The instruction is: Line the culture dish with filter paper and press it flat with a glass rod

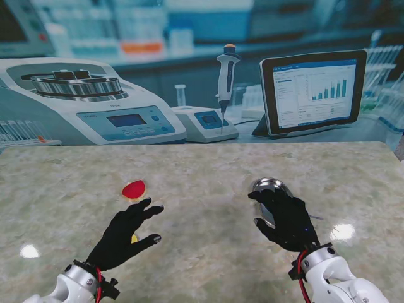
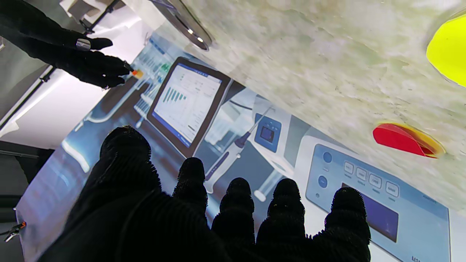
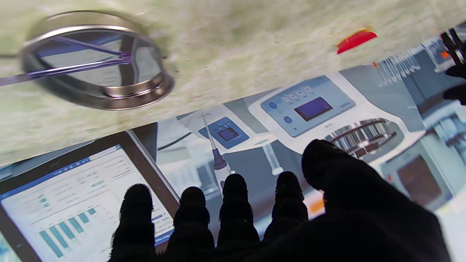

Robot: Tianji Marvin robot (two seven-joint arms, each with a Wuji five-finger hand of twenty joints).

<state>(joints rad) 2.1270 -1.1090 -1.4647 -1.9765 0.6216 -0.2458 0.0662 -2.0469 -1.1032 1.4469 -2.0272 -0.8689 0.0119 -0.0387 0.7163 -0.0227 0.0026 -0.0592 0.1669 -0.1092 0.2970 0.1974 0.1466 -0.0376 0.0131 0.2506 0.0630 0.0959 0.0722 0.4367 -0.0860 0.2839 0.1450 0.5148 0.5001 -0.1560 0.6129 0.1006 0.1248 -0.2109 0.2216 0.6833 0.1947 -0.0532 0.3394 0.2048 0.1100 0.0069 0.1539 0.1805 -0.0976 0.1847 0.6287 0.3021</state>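
A round, shiny-rimmed culture dish lies on the table to my right. A thin, purple-tinted glass rod rests across it, one end sticking out past the rim. My right hand hovers over the dish's near part, fingers spread and holding nothing. A red paper disc lies on the left, with a yellowish edge beneath it. My left hand is open just nearer to me than the disc. A bright yellow piece lies partly under that hand.
The marbled table top ends at a printed lab backdrop showing a centrifuge, pipette and tablet. Glare spots sit near both front corners. The dish and my right hand also show in the left wrist view.
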